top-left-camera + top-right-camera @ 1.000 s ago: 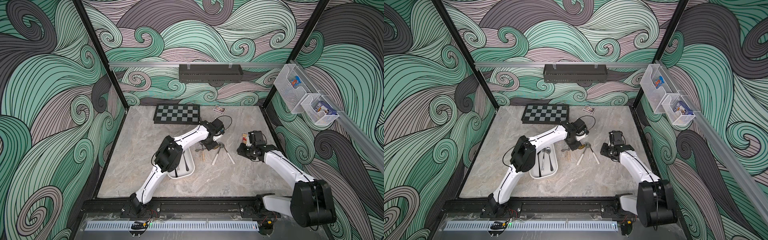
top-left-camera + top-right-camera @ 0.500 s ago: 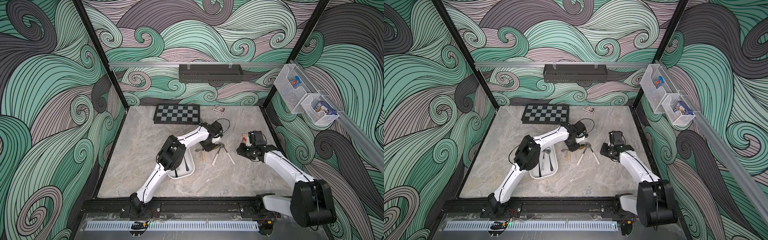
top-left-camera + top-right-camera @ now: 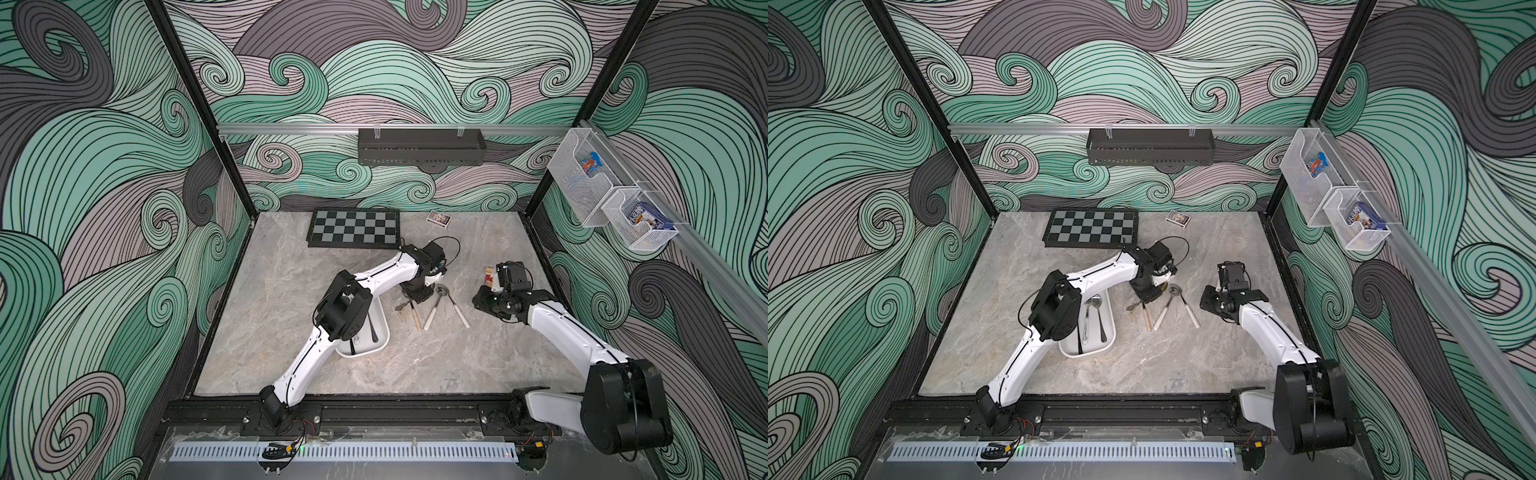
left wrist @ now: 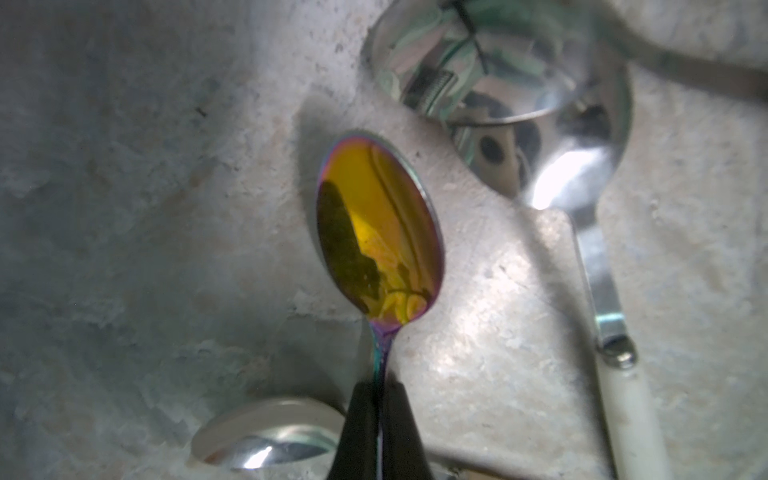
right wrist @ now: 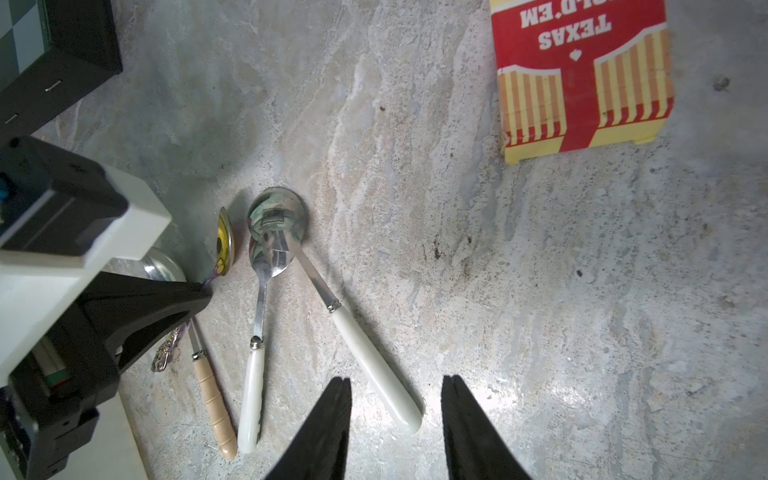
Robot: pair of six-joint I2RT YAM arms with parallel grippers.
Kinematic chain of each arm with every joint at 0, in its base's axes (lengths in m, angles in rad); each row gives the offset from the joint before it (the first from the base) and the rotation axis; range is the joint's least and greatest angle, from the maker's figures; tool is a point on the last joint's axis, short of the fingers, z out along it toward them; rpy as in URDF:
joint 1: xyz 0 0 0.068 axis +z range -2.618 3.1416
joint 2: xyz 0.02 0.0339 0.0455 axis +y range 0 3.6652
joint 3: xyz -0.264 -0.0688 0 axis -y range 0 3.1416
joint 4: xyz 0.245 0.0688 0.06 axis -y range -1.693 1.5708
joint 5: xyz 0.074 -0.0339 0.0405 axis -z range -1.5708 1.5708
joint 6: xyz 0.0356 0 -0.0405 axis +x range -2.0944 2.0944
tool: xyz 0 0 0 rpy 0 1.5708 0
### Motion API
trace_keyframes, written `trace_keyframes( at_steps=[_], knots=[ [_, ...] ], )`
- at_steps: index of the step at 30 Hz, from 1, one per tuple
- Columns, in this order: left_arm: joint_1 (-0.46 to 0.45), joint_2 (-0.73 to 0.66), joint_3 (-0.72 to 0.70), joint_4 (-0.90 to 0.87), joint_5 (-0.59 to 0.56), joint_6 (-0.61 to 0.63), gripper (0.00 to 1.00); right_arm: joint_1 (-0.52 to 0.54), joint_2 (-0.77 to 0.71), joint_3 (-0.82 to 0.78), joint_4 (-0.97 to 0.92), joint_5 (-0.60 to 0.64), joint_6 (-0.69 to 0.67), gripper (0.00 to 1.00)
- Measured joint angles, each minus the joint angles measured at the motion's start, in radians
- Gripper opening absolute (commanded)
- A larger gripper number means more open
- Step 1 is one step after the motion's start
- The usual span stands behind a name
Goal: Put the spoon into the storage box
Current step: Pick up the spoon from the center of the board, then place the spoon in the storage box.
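1. The left jaws are pressed together on the thin neck of the spoon, just below its gold, rainbow-edged bowl
2. In the right wrist view the bowl stands on its edge, low over the bench. Whether it touches the bench cannot be told
3. The spoon is outside the box, further back and toward the right arm. The white box sits on the bench partly under the left elbow, and a top view shows three utensils lying in it
4. Just beside the pinched spoon lie two white-handled spoons with their bowls overlapping and handles splayed apart. A tan-handled utensil lies next to them, its head partly hidden under the left jaws
5. The right jaws are spread with nothing between them, over bare bench near the end of one white handle
6. A red card pack lies near the right arm, and a chessboard sits at the back of the bench
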Motion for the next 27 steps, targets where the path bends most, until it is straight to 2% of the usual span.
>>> trace_keyframes(
  at_steps=[7, 15, 18, 22, 27],
  knots=[
    [-0.002, -0.035, 0.013, -0.006, -0.007, -0.05, 0.0, 0.0, 0.0, -0.006, 0.01, -0.003, 0.007, 0.41],
    [-0.001, -0.274, -0.01, -0.021, -0.111, -0.185, 0.0, -0.001, 0.002, -0.012, 0.019, -0.024, 0.009, 0.42],
    [0.007, -0.441, -0.134, -0.006, -0.139, -0.263, 0.0, 0.001, 0.014, -0.011, 0.026, -0.036, 0.003, 0.43],
    [0.037, -0.692, -0.408, 0.05, -0.178, -0.373, 0.0, 0.02, 0.071, -0.005, 0.026, -0.045, -0.006, 0.43],
    [0.125, -0.896, -0.722, 0.112, -0.212, -0.532, 0.0, 0.058, 0.118, 0.006, 0.026, -0.045, -0.013, 0.43]
  ],
)
